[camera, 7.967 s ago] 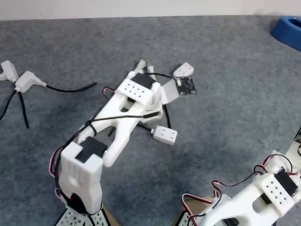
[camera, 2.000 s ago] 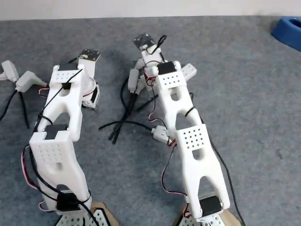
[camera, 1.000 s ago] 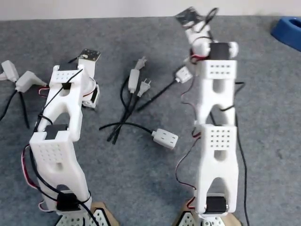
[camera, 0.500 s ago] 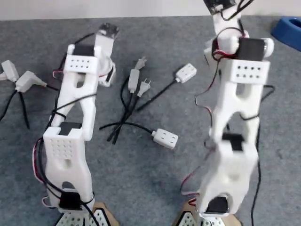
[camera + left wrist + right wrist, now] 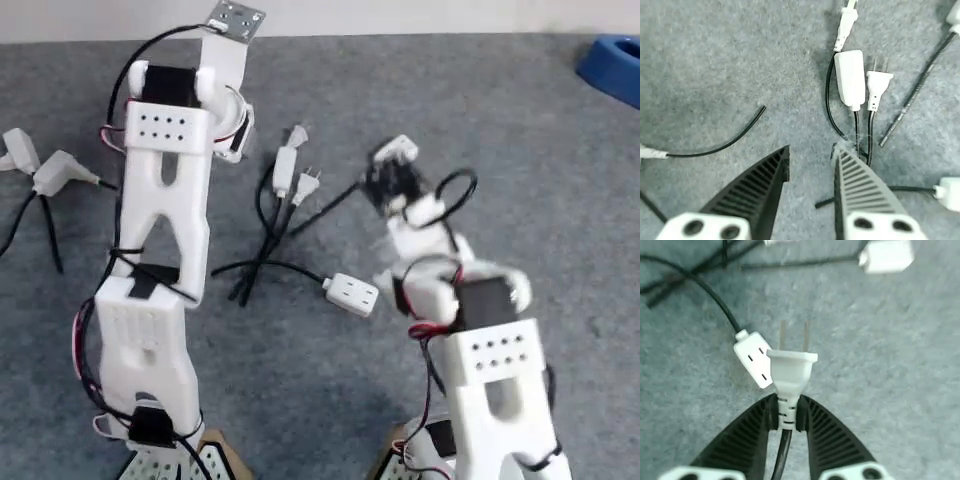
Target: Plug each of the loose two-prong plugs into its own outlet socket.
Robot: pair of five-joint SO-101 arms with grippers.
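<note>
- right gripper (image 5: 786, 409) is clamped tight on a white 2-prong plug (image 5: 790, 365), pinching the ribbed neck where its black cord comes out; the prongs point away from the fingers
- that plug sits just beside a white block-shaped outlet socket on a black cord (image 5: 754, 365) and looks to overlap its edge, but the prongs aren't in any slot
- a second white outlet socket (image 5: 886, 256) lies farther off on the grey carpet (image 5: 880, 340)
- left gripper (image 5: 810, 150) is part open with nothing between the fingers, hanging over the carpet
- near it there's another white 2-prong plug (image 5: 877, 84) lying flat, right beside a longer white connector body (image 5: 850, 77), both on black cords
- high view has 2 more white angled plugs (image 5: 60, 170) well off at the far left edge
</note>
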